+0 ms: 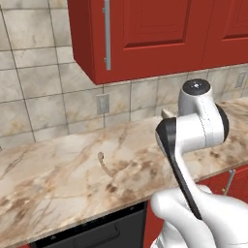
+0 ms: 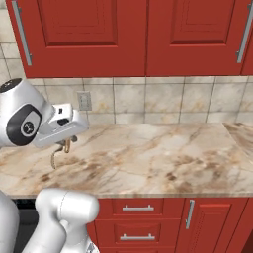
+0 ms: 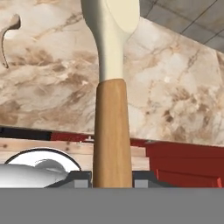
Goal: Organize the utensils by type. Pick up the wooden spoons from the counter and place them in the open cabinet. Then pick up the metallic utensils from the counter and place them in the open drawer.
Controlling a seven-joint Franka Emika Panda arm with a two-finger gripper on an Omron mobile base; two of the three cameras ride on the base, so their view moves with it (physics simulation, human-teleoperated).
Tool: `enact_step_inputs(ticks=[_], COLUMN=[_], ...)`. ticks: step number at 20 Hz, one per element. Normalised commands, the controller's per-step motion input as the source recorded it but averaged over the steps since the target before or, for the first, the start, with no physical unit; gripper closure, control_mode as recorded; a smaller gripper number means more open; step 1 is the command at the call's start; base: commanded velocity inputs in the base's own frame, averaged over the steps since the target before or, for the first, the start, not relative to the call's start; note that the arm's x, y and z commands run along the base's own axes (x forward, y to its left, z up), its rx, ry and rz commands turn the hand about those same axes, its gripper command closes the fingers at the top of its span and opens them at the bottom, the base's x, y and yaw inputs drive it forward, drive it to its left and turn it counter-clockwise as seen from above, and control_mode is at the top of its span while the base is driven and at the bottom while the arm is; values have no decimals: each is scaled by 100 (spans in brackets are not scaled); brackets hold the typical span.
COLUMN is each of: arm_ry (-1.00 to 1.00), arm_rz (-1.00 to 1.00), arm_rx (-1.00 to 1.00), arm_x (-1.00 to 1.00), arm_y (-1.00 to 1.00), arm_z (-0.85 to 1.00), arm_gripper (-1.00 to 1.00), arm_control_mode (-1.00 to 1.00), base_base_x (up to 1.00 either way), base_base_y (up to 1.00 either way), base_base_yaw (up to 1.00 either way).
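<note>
Spoon (image 3: 111, 109), orange-brown handle, clamped between claw (image 3: 112, 178) tips.

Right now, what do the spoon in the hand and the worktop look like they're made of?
Spoon: seemingly wood, matte; pale cream bowl and neck, orange-brown handle, no shine. Worktop: looks like polished stone, perhaps marble; beige with brown veining, though a printed surface would look the same.
</note>
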Motion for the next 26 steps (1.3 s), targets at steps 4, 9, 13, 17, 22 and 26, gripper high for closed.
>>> enact_step_inputs(ticks=[4,9,13,17,22,26], arm_ry=[-14,-21,-7,-1,0,3], arm_rz=[13,17,17,8,0,0], arm_rx=[7,6,5,0,-1,0], arm_x=[-27,-12,-28,-35,-9,0], arm_y=[2,5,8,2,-4,-11], arm_z=[0,8,21,27,9,0], arm_gripper=[100,100,100,100,100,100], arm_control_mode=[-100,-100,-100,-100,-100,-100], base_base_x=[0,0,0,0,0,0], base_base_y=[0,0,0,0,0,0], base_base_yaw=[0,0,0,0,0,0])
